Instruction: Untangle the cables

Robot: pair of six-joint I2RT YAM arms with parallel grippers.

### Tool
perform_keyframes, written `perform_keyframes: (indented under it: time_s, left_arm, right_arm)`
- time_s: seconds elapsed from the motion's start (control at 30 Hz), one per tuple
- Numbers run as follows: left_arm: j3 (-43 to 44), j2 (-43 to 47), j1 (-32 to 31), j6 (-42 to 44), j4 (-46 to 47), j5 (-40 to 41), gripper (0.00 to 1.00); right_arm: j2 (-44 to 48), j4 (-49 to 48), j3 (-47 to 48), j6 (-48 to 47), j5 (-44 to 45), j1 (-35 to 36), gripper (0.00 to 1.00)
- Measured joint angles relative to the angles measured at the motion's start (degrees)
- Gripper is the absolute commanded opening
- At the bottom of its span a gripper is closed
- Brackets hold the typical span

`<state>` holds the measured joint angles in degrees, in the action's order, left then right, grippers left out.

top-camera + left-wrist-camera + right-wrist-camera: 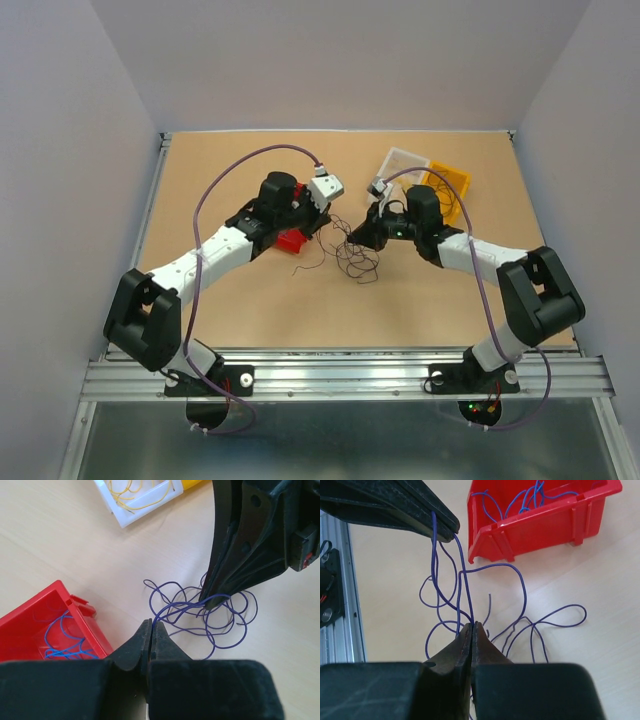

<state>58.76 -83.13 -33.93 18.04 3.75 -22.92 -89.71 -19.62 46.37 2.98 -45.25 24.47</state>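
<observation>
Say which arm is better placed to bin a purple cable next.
Likely left: left gripper pinches the purple cables with the red bin right beside it; right gripper, also pinching them, sits farther off.

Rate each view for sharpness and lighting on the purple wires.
Top external: even light, but the purple wires are tiny, faint scribbles. Left wrist: wires sharp, shadows soft, left gripper dark and detail-poor. Right wrist: wires crisp, right gripper equally dark.

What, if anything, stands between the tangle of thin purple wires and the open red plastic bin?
Nothing visible: only bare tan tabletop lies between the thin purple wires and the red plastic bin.
</observation>
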Motion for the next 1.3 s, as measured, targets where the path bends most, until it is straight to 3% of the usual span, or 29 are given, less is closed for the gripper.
perform_keyframes:
  time_s: [0.17, 0.2, 0.3, 0.4, 0.53, 0.67, 0.97, 1.2, 1.27, 1.3]
  left_arm:
    - [-1.2, 1.6, 1.57, -1.33, 1.16, -1.36, 0.05]
    - [-1.73, 2.1, 1.84, -1.7, 1.79, -1.64, 0.04]
    - [-2.84, 4.07, 2.19, -2.14, 2.82, -2.16, 0.03]
    - [-2.95, 5.84, 2.69, -2.12, 3.93, -2.25, 0.01]
    - [-2.95, 8.09, 3.21, -2.1, 4.15, -2.51, 0.01]
    - [-2.95, 11.76, 3.26, -2.1, 4.04, -3.08, 0.01]
    - [-3.04, 18.73, 3.26, -2.29, 5.2, -4.13, 0.01]
    - [-3.04, 17.9, 3.28, -2.73, 4.83, -5.05, 0.01]
    - [-3.04, 17.9, 3.3, -2.84, 4.83, -5.16, 0.01]
    - [-3.04, 17.9, 3.32, -2.95, 4.83, -5.16, 0.01]
  right_arm:
    - [1.92, -0.83, -0.11, 0.9, 0.68, 0.02, 0.01]
    - [3.52, -1.27, -0.76, 1.6, 1.49, 0.02, 0.12]
    - [8.5, -2.08, -2.64, 2.95, 2.8, 0.04, 0.74]
    - [14.64, -2.6, -5.27, 4.46, 5.62, 0.04, 0.84]
    - [20.39, -3.78, -7.96, 5.92, 10.84, 0.04, 0.85]
    - [20.96, -4.52, -8.72, 5.31, 10.34, 0.04, 0.87]
    - [7.39, -10.62, -8.72, 1.62, 5.44, 1.31, 0.85]
    - [0.96, -15.76, -7.58, 1.07, 8.37, 5.38, 0.77]
    - [-2.54, -17.84, -5.68, 1.16, 8.57, 6.03, 0.72]
    - [-3.56, -18.47, -5.09, 1.33, 8.55, 6.1, 0.64]
